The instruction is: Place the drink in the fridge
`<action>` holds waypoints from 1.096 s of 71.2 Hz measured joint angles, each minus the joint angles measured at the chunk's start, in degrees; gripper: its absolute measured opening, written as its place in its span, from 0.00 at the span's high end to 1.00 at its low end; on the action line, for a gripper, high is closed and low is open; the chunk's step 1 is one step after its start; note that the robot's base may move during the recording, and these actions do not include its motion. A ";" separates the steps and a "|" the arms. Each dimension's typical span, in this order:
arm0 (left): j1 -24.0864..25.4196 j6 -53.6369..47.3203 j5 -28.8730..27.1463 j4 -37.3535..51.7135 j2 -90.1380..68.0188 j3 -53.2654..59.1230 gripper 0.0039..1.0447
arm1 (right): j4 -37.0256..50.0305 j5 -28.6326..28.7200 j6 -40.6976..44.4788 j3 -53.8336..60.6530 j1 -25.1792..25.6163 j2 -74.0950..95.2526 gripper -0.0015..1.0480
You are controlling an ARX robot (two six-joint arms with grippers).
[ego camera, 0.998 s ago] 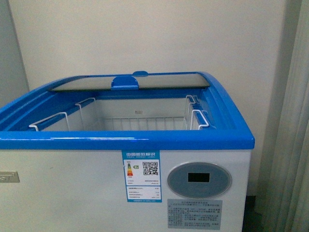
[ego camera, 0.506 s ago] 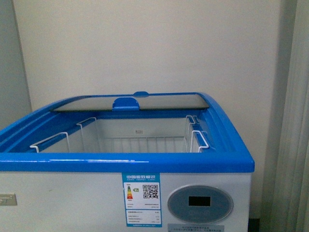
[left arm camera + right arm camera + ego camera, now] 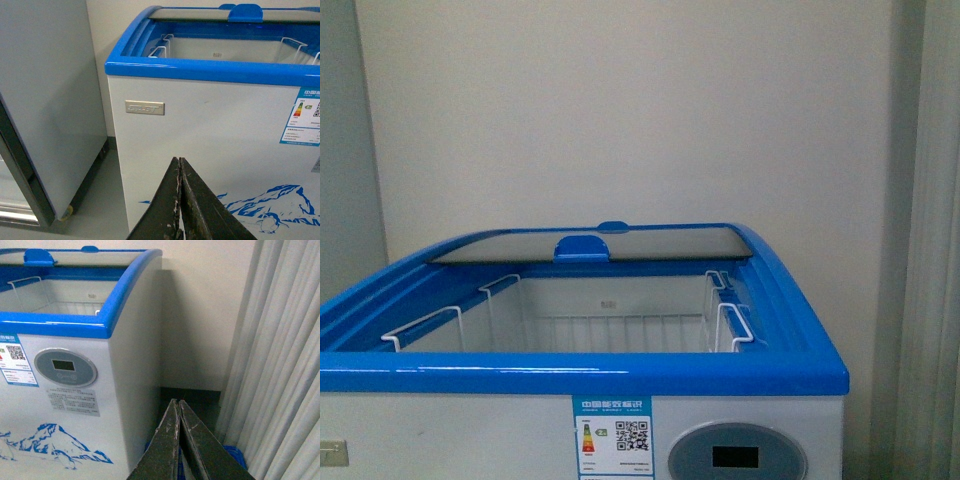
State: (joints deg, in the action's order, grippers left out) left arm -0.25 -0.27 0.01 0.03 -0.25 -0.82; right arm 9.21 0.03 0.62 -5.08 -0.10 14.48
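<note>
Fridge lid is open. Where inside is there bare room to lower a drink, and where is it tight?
The fridge opening is free between the white wire basket rims: left basket and right basket border a bare stretch of floor. The rear is tight, covered by the slid-back glass lid and its blue handle. No drink is visible; both tools are closed.

the grey floor carries the fridge, a white chest cooler with a blue top rim, whose base stands directly on it. just beside the fridge, on the robot's left, a tall grey cabinet also stands on the floor, resting on a small caster at its near corner. on the other side, the floor runs dark between the fridge's side wall and the pale curtain, where something blue lies low.
</note>
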 joint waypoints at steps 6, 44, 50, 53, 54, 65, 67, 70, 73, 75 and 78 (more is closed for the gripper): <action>0.00 0.02 0.00 0.00 0.00 0.00 0.98 | -0.33 0.00 0.00 0.61 0.00 -1.11 0.97; 0.00 0.00 -0.02 0.00 0.00 0.00 0.98 | -9.29 0.00 -0.02 4.13 0.00 -13.99 0.97; 0.00 0.00 0.00 0.00 0.00 0.00 0.98 | -9.27 0.00 -0.02 4.15 0.00 -14.12 0.97; 0.00 0.00 0.00 0.00 0.00 0.00 0.98 | -9.27 0.00 -0.02 4.15 0.00 -14.12 0.97; 0.00 0.02 0.00 0.00 0.00 0.00 0.98 | -9.27 0.00 0.02 4.15 0.00 -14.12 0.97; 0.00 0.13 0.00 0.00 0.00 0.00 0.82 | -9.27 0.00 0.00 4.15 0.00 -14.14 0.71; 0.00 0.13 0.00 0.00 0.00 0.00 0.77 | -9.27 0.00 0.00 4.15 0.00 -14.14 0.68; 0.00 0.13 0.00 0.00 0.00 0.00 0.70 | -9.27 0.00 0.00 4.15 0.00 -14.14 0.60; 0.00 0.13 0.00 0.00 0.00 0.00 0.64 | -9.27 0.00 0.00 4.15 0.00 -14.14 0.53; 0.00 0.13 0.00 0.00 0.00 0.00 0.59 | -9.27 0.00 0.00 4.15 0.00 -14.16 0.50; 0.00 0.13 0.00 0.00 0.00 0.00 0.52 | -9.27 0.00 0.00 4.15 0.00 -14.16 0.42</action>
State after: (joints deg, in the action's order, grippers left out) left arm -0.25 -0.14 0.01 0.03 -0.25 -0.82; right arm -0.05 0.03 0.62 -0.93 -0.10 0.32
